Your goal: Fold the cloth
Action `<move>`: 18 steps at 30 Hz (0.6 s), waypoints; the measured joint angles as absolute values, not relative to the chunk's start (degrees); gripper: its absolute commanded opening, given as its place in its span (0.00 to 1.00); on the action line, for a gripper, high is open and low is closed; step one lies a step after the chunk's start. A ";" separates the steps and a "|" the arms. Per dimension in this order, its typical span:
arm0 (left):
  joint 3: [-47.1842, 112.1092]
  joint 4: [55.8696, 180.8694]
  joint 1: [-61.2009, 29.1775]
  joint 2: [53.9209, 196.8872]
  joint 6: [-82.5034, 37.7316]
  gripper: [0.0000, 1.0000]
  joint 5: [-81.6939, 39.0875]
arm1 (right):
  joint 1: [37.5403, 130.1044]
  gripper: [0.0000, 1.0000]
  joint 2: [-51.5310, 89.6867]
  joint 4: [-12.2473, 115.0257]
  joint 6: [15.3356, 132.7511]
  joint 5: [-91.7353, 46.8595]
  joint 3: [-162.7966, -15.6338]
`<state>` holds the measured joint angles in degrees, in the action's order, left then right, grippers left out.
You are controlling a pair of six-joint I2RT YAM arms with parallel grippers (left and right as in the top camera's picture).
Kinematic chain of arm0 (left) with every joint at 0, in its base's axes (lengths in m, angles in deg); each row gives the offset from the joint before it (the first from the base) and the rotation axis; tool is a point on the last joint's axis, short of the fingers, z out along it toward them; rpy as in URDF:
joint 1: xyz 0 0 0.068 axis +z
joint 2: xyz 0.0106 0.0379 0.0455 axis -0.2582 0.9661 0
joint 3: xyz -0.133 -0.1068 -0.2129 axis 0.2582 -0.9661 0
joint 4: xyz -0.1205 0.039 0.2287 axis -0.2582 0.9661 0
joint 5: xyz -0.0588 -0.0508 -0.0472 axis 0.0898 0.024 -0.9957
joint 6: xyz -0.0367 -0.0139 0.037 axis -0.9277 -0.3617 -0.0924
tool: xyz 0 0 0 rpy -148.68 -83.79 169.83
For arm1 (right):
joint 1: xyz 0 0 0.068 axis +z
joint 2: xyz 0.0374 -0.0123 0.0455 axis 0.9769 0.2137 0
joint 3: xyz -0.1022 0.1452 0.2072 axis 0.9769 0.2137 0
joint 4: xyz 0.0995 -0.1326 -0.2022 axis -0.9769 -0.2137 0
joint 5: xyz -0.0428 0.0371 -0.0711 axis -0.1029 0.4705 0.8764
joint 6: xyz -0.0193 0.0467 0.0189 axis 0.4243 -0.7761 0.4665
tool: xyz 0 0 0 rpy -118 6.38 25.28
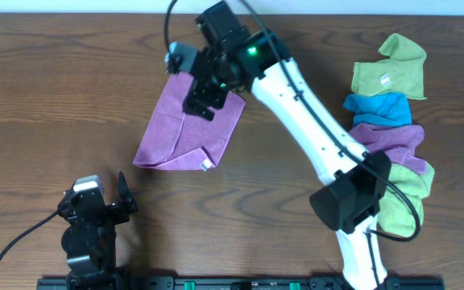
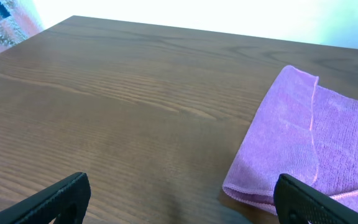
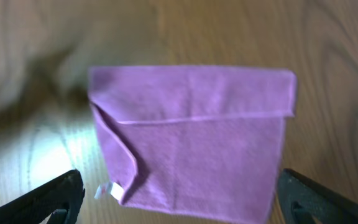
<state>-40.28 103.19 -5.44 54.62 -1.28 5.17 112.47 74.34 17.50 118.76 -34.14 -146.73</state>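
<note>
Hovering over cloth | right jaws spread, clear of it | left jaws spread, cloth apart

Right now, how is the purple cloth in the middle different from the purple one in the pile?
The middle cloth lies flat and folded; the bunched purple cloth is crumpled. The middle cloth shows a white tag; none shows on the bunched purple cloth. The bunched purple cloth sits between a blue cloth and a green cloth; the middle cloth lies alone. Both are purple.
</note>
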 measured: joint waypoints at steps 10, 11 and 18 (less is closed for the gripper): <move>-40.28 103.19 -5.44 54.62 -1.28 0.95 5.17 | 108.79 0.01 89.27 11.86 111.11 -30.86 -146.40; -40.28 103.19 -5.44 54.62 -1.28 0.96 5.17 | 109.03 0.01 89.82 12.21 110.76 -30.32 -146.32; -40.28 103.19 -5.44 54.62 -1.28 0.95 5.19 | 108.84 0.01 92.31 17.48 107.38 -27.32 -146.19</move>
